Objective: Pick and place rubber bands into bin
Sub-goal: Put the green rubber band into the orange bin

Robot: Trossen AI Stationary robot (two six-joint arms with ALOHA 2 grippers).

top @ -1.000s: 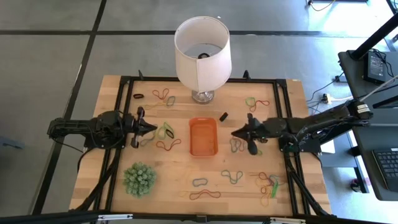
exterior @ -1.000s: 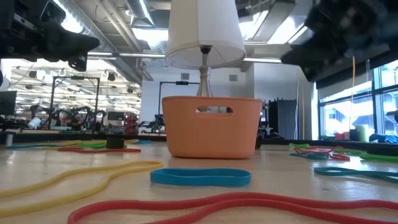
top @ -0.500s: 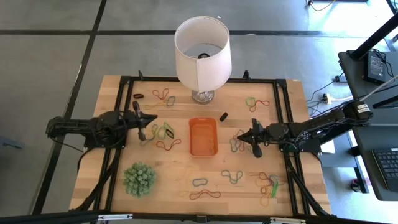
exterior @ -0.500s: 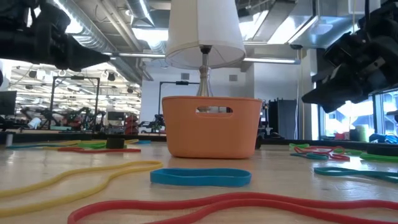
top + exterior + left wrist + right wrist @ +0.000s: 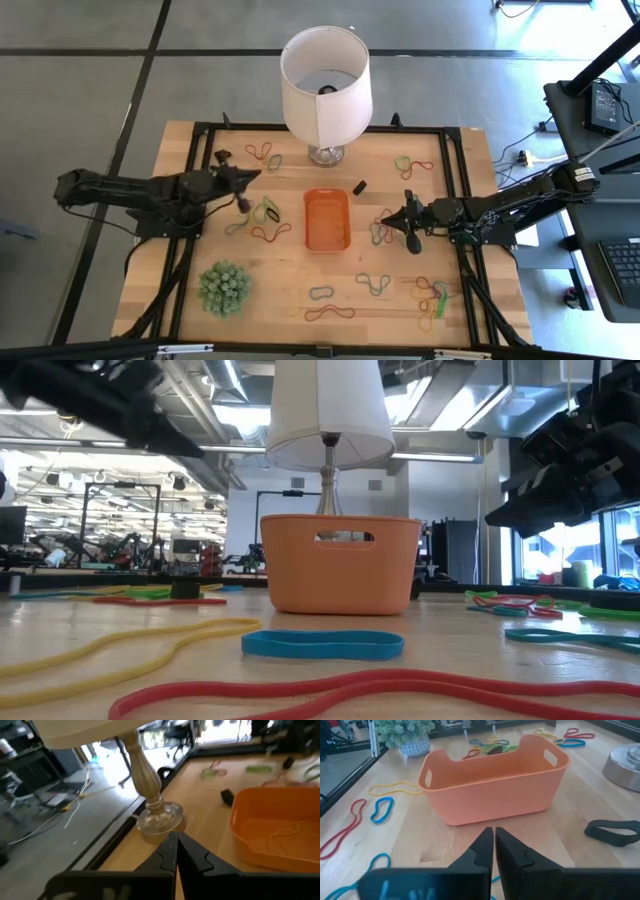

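My right gripper (image 5: 404,217) pressed together, empty, bare worktop (image 5: 470,160) between it and the bin (image 5: 327,220), my left gripper (image 5: 243,178) together near the lamp (image 5: 323,85), rubber bands (image 5: 265,213) scattered around

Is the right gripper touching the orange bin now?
Apart. In the right wrist view, bare wooden table lies between the right gripper's shut fingertips and the bin's near wall.

The bin (image 5: 326,221) is plain orange, sitting on a pale wooden table (image 5: 290,280) framed by black rails. Around it lie rubber bands (image 5: 271,232) in green, red, yellow, blue and black. The lampshade (image 5: 322,72) is white on a silvery base, and the spiky ball plant (image 5: 223,288) is green.
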